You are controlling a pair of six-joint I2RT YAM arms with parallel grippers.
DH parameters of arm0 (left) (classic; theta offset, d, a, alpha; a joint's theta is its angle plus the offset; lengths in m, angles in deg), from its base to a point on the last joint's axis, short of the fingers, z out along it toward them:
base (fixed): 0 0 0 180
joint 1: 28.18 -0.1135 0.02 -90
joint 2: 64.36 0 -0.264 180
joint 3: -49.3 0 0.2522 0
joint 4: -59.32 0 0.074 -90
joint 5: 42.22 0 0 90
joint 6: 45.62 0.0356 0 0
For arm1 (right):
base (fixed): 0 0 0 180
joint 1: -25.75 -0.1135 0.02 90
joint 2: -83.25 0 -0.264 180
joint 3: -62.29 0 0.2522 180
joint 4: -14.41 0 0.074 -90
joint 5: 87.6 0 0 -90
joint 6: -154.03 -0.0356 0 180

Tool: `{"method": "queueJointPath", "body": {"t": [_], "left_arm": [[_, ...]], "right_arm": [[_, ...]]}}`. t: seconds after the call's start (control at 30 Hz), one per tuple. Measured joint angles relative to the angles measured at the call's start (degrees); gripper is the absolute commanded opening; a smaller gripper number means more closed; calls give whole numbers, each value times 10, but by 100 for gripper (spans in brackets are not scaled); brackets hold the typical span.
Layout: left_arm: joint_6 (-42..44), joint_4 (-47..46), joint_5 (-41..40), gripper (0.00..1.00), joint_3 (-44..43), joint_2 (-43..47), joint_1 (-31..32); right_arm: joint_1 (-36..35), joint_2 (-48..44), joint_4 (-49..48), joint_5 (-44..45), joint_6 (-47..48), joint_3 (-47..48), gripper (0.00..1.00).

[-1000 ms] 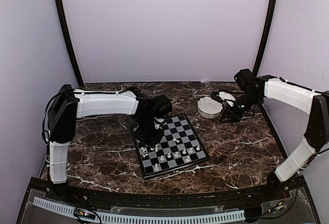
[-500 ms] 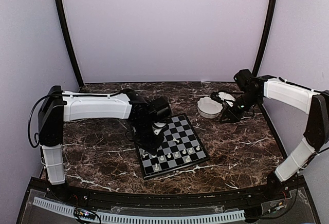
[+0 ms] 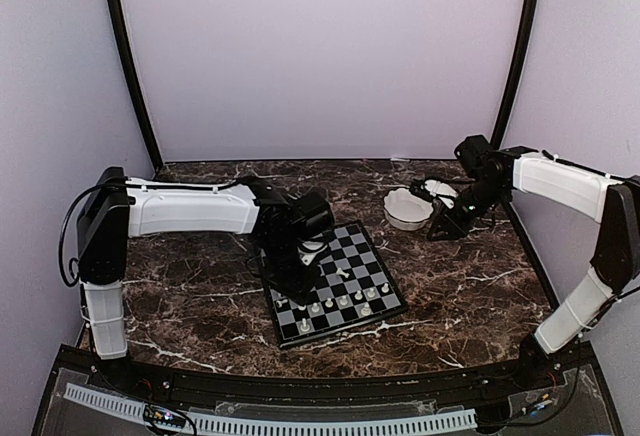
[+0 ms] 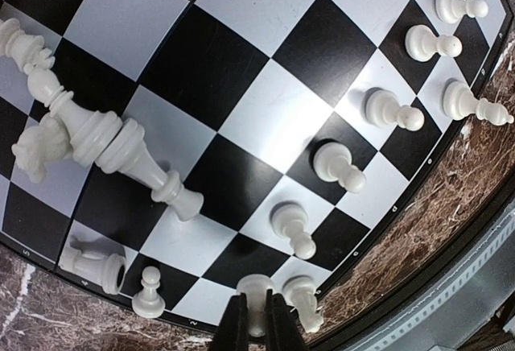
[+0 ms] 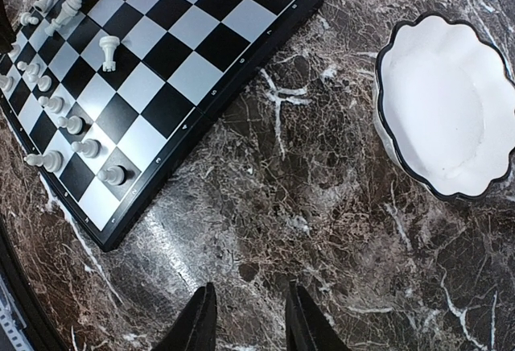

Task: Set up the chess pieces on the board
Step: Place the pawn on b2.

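The board [image 3: 352, 256] lies on the marble between the arms, black and silver-grey. Several white chess pieces [image 3: 343, 302] stand in a row along its near edge. In the left wrist view the pawns [image 4: 385, 109] stand upright on the board [image 4: 265, 121]. A few bigger pieces [image 4: 96, 138] lie toppled at the left. My left gripper [image 4: 257, 323] is shut on one white piece [image 4: 256, 291], low over the board's corner squares beside another standing piece [image 4: 302, 299]. My right gripper [image 5: 249, 319] hangs open over bare marble, holding nothing.
A white scalloped bowl [image 5: 447, 117] with a dark rim sits empty on the marble to the right of the board, close to the right gripper [image 3: 440, 228]. One lone piece [image 5: 107, 51] lies mid-board. Purple walls enclose the table.
The left arm has stretched forward, bringing its gripper further over the board's left side with the piece still held. The right arm has not moved.
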Motion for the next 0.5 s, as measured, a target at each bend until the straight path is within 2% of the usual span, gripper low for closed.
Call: {"method": "queueJointPath", "body": {"t": [0.5], "left_arm": [[0, 0, 5, 0, 0, -23, 3]], "right_arm": [[0, 0, 0, 0, 0, -1, 31]]}}
